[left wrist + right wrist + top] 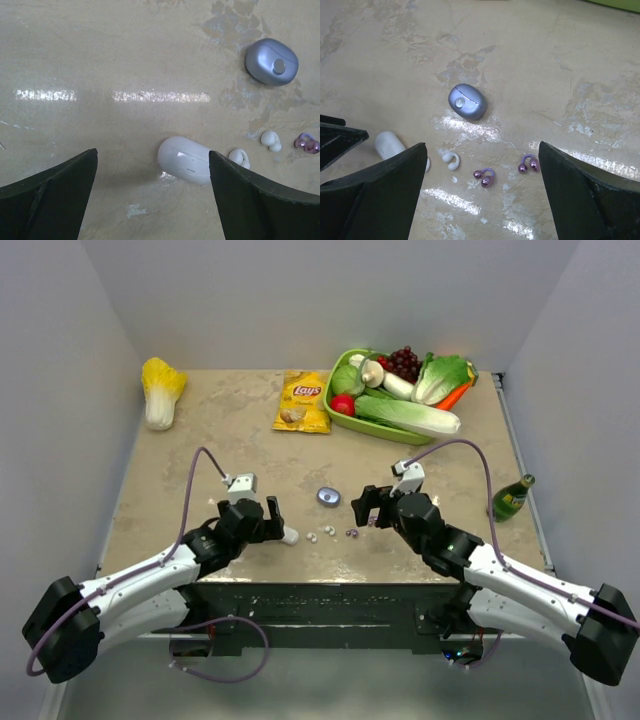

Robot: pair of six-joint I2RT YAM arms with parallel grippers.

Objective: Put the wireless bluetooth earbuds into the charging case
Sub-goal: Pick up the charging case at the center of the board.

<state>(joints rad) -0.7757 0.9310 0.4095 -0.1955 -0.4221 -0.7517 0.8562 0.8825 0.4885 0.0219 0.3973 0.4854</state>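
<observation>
We see left end effector (pixel 152 152) and right end effector (pixel 481 145), both fingers apart, empty. White case (pixel 390 145) half hidden behind right one. Purple bud (pixel 307 143) runs off left wrist view edge.

Bright, even light (glare streaks on tabletop (pixel 100 60))

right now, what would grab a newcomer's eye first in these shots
The green tray heaped with vegetables at the back, right of centre, with the yellow chip bag beside it, stands out first. Nearer, the left claw and right claw hang open near a blue-grey case, a white case and tiny white and purple earbuds.
</observation>
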